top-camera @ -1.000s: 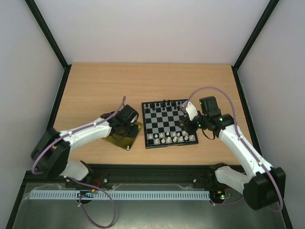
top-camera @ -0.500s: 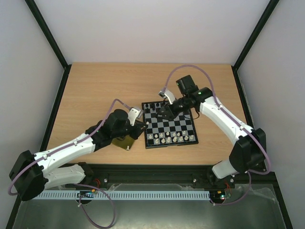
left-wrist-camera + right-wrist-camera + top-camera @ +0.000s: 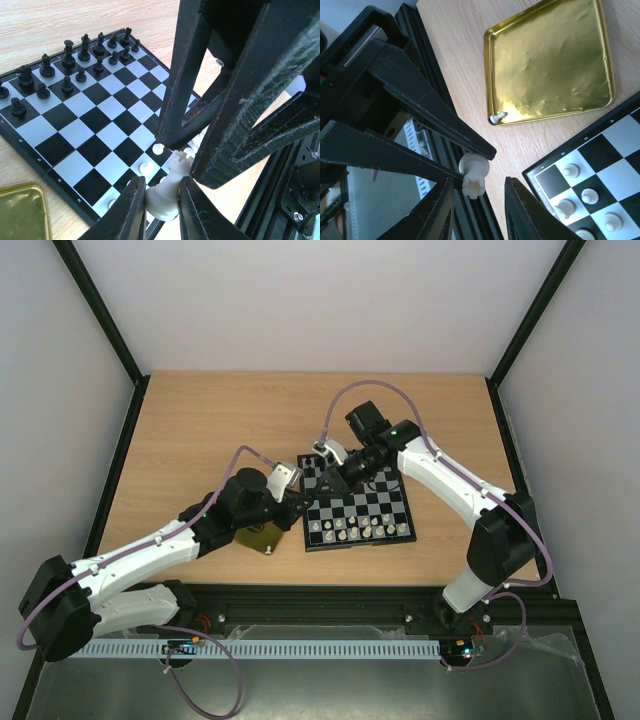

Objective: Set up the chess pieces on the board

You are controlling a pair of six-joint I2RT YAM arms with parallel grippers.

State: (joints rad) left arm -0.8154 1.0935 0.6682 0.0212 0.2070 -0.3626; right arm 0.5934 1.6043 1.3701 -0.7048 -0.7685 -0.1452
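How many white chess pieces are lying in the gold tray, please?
1. A small white piece lies in the lower-left corner of the gold tray, right wrist view; its top edge is cropped, so more may be hidden.

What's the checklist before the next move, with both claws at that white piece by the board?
1. Left claw gripping the white piece: ok.
2. Right claw open around it, gap showing on one side: ok.
3. Piece upright in the grip: cannot tell.
4. Free back-row square on the board: ok, the dark corner square is empty.
5. Gold tray emptied: not ok, one small white piece lies in it.
6. Black pieces standing: ok.
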